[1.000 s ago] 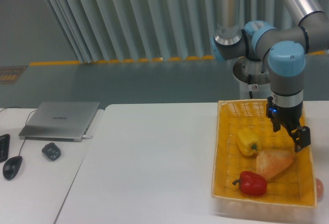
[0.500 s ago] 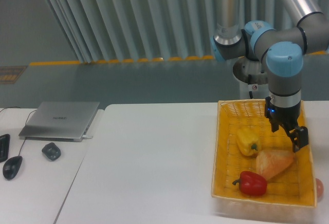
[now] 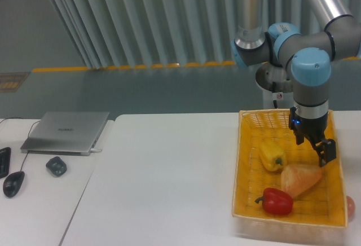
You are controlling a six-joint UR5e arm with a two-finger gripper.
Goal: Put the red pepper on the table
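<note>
On the right side of the tabletop [image 3: 169,178] sits a yellow woven basket [image 3: 243,161], long axis running away from the camera. Red pepper [image 3: 277,201] lies inside it at the near end, toward the left wall, stem pointing left, resting on the basket floor. Bread wedge [image 3: 300,178] is just beside the pepper, up and to the right, looks close to touching it. Yellow pepper [image 3: 272,155] is further back in the basket, left of centre, apart from the red one.

Gripper [image 3: 315,144] hangs over the right half of the basket, pointing down, tilted slightly. Jaws sit high above the back end of the bread, well clear of the red pepper. Jaws look apart with nothing between them; one dark finger [image 3: 329,152] is clearly visible on the right side, the other is partly hidden behind the wrist. Small blue light shows on the wrist housing.

Something small and reddish [image 3: 351,205] peeks out past the basket's right near corner, partly hidden by the basket wall, can't tell what it is.

Left side, separate desk surface: closed silver laptop [image 3: 66,131], small dark object [image 3: 56,166] in front of it, black mouse [image 3: 13,183] with cable, and a dark flat item [image 3: 3,160] at the frame edge
</note>
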